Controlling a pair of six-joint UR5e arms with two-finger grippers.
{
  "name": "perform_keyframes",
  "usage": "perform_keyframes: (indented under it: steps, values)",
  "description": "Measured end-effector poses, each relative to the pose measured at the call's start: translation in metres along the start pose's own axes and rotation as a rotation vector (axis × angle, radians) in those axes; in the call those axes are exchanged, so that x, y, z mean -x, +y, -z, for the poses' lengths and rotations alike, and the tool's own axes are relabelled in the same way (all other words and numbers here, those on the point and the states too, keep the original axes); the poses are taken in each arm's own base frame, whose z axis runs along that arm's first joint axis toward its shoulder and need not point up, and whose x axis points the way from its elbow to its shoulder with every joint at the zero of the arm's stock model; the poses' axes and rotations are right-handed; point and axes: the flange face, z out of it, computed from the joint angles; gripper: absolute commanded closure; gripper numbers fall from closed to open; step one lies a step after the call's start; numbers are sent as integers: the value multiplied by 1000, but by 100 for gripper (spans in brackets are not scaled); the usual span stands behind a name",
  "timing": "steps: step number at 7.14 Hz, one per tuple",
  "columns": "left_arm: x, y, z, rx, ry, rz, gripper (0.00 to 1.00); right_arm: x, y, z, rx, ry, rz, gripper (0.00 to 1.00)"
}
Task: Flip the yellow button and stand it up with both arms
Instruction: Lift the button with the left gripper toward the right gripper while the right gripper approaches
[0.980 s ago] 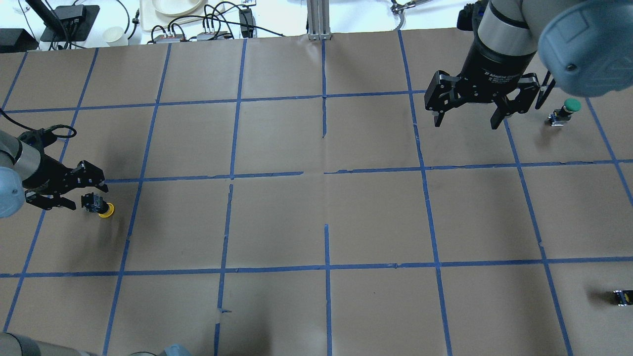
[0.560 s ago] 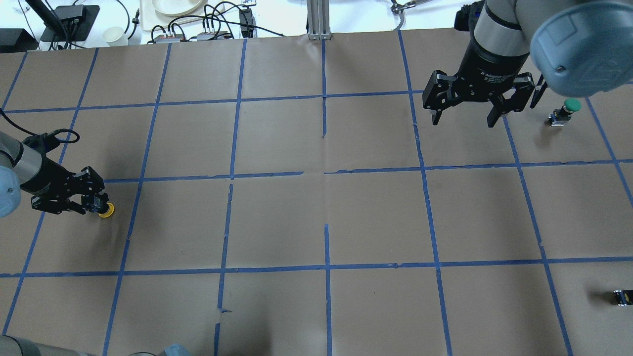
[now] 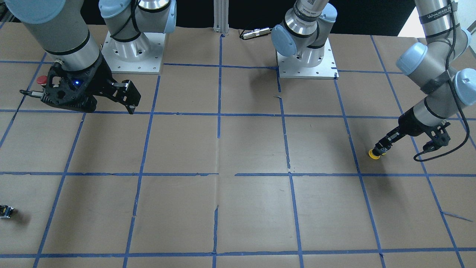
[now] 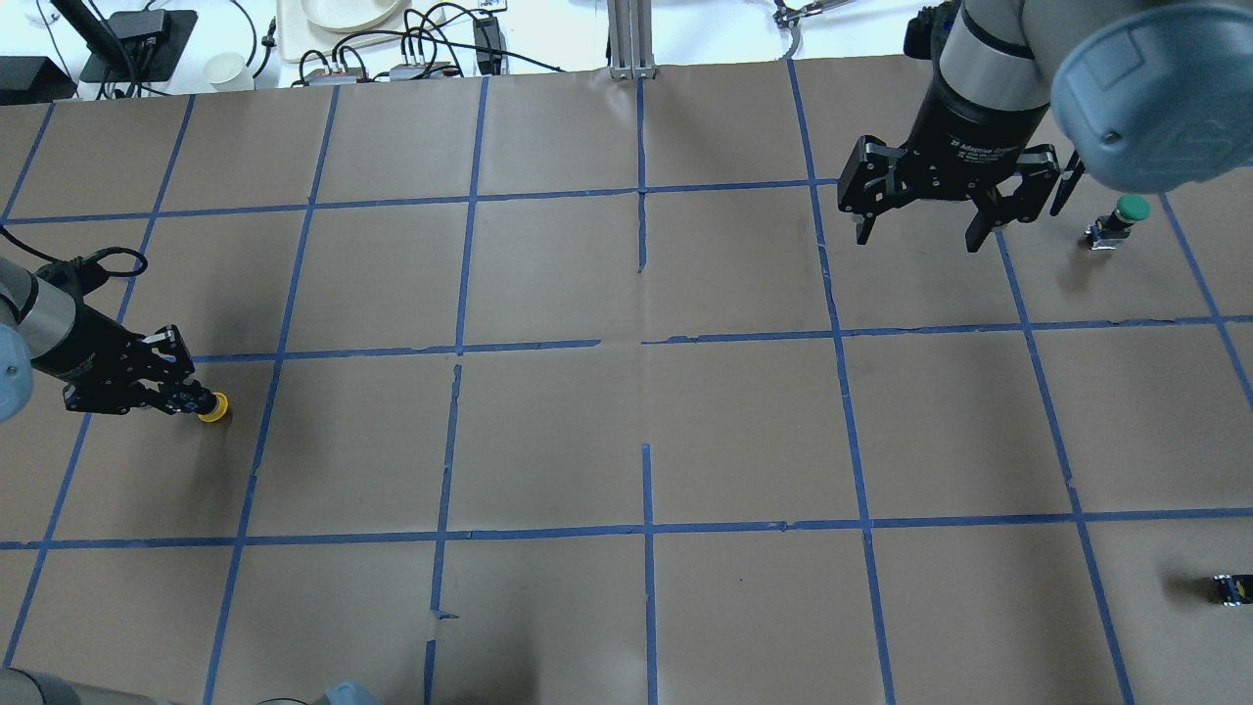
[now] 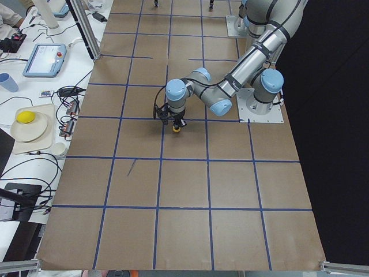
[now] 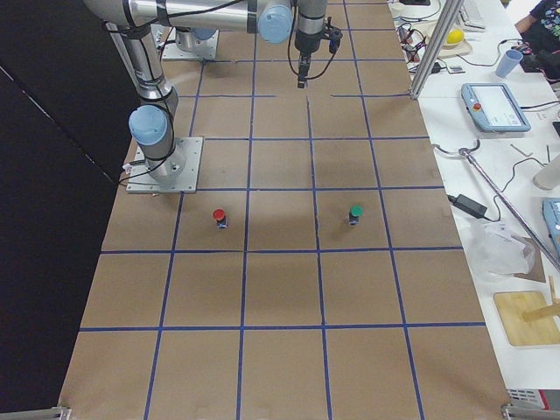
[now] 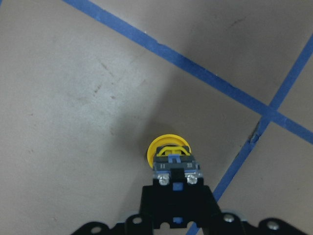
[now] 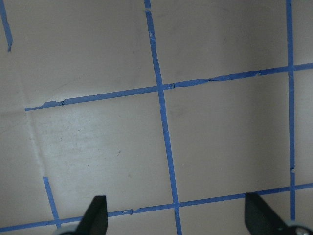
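left pincer: left gripper (image 4: 189, 400) is now clamping down on the boxy body of the yellow button (image 4: 213, 406); fingers pressed in from both sides, no gap showing in the wrist view
what changed: a second ago the jaws were standing wide with the button loose just beside them; they have been closing since, and the grasp is looking complete
button pose: lying on its side, yellow cap pointing away from the palm toward the table's middle, screw end sitting between the fingers
button place: far left side of the table (image 4: 744, 421), just below a blue tape line; has barely shifted since the jaws closed
lifted or not: cannot tell, cap is looking at or very near the paper
right pincer: right gripper (image 4: 915, 233) is hanging above the far right squares, fingers spread wide, holding nothing; only drifting slightly over the last second
nearby, not task: green button (image 4: 1126, 211) standing just right of the right gripper; small dark part (image 4: 1231, 587) at the right edge
meaning for task: pick step is looking done; my guess is lift and carry toward the middle are coming next, with the right arm needing to travel well across for the flip
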Motion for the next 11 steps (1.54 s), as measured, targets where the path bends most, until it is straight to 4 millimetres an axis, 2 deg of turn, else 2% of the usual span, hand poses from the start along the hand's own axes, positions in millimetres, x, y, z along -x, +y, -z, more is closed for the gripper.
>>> perform_keyframes:
  steps: [1,2,4,7,8,9,11]
  values:
    - [-13,5,5,2,26,82,84,3,1,1,17,-34,-99,0]
    - [-37,16,11,25,84,178,84,11,1,1,45,-112,-225,0]
    - [-103,48,25,90,201,362,84,15,-2,3,123,-250,-464,0]
    - [-232,124,34,356,415,627,84,1,-12,3,266,-469,-633,0]
    - [-266,149,39,472,461,705,84,-1,-12,6,315,-525,-665,0]
    - [-293,170,46,586,506,769,84,-3,-13,9,350,-576,-691,0]
    - [-332,202,66,754,577,856,84,-14,-18,11,443,-663,-801,0]
